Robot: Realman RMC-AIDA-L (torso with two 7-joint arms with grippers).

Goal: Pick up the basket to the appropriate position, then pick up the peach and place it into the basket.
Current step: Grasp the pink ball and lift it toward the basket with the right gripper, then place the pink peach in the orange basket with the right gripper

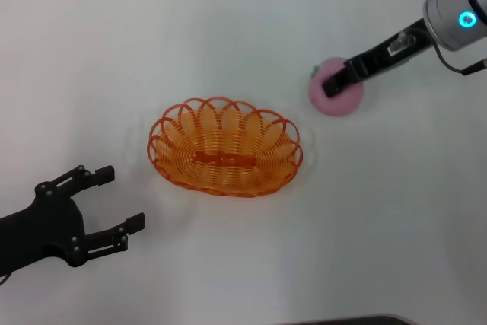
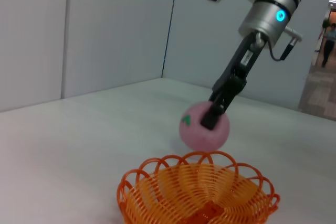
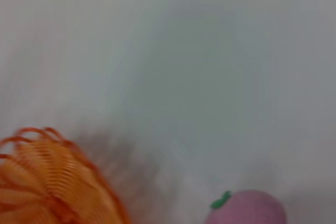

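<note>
— Two hands in view, but only one is busy. The right hand (image 1: 340,81) comes in from the far right and has its dark fingers closed around the peach (image 1: 335,89). From the left wrist view the fruit looks lifted a little off the desk (image 1: 228,20), though I would call that a judgement rather than a certainty.

— And the left hand (image 1: 103,207)?

— Parked at the near left, fingers spread wide, holding nothing, well apart from the basket (image 1: 224,147).

— Where does the basket sit compared with the peach?

— Middle of the desk, upright, nothing in it. The peach is to its right and a bit farther away, near the rim but not touching or over it. So the carry runs leftward and toward the near side.

— What could spoil it from here?

— Mostly the grip. The peach is round and smooth, and the fingers seem to pinch it from above across a narrow band, so a quick swing could roll it out and send it across the desk. The basket is the other worry: it is light woven plastic with a looped rim, and nothing is holding it down. If the fruit comes in low and catches those loops, the basket could slide or tip. Letting go from too high might also bounce the peach back out.
</note>
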